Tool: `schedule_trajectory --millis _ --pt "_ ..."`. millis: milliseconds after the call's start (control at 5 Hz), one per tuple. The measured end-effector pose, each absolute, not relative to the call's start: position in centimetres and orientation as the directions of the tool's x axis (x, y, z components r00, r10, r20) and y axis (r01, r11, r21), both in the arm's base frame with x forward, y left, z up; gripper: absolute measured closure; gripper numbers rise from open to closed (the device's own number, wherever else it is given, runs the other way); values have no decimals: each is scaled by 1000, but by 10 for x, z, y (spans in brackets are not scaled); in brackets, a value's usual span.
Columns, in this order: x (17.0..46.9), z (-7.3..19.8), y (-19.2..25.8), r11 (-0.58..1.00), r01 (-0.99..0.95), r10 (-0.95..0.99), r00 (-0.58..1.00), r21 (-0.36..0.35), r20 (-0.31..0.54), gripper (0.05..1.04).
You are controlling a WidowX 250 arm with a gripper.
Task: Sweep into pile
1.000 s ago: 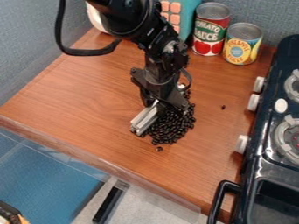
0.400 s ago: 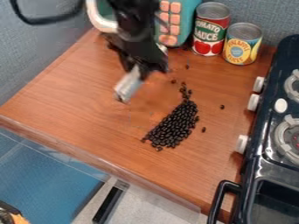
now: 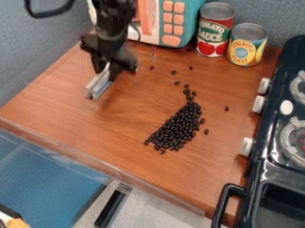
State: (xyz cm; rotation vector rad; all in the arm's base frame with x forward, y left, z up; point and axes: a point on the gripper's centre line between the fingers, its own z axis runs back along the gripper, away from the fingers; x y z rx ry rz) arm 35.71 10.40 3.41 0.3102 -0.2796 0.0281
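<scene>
The black gripper point(image 3: 106, 71) hangs over the left rear part of the wooden counter, its jaws closed on a pale grey sweeping tool point(image 3: 99, 83) that points down toward the front left. To the right of the tool, and apart from it, dark beans point(image 3: 175, 129) lie heaped in a long pile that narrows toward the back. Several loose beans are scattered behind the heap and beside it, one of them point(image 3: 226, 108) well off to the right.
A teal toy microwave point(image 3: 189, 22), a tomato sauce can point(image 3: 215, 30) and a yellow-labelled can point(image 3: 246, 44) stand along the back. The black toy stove point(image 3: 268, 147) borders the right side. A clear raised strip point(image 3: 89, 156) runs along the counter's front edge.
From beside the pile, the gripper has moved up and left with the tool, uncovering the heap and the loose beans behind it. The microwave's front is more exposed.
</scene>
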Motion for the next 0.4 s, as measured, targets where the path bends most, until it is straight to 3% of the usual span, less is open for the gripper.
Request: schedule_trajectory --millis 200,400 --pt "377 24 116 934 -64 -30 966 352 256 741" --pt "391 20 119 936 -29 -59 969 350 240 741"
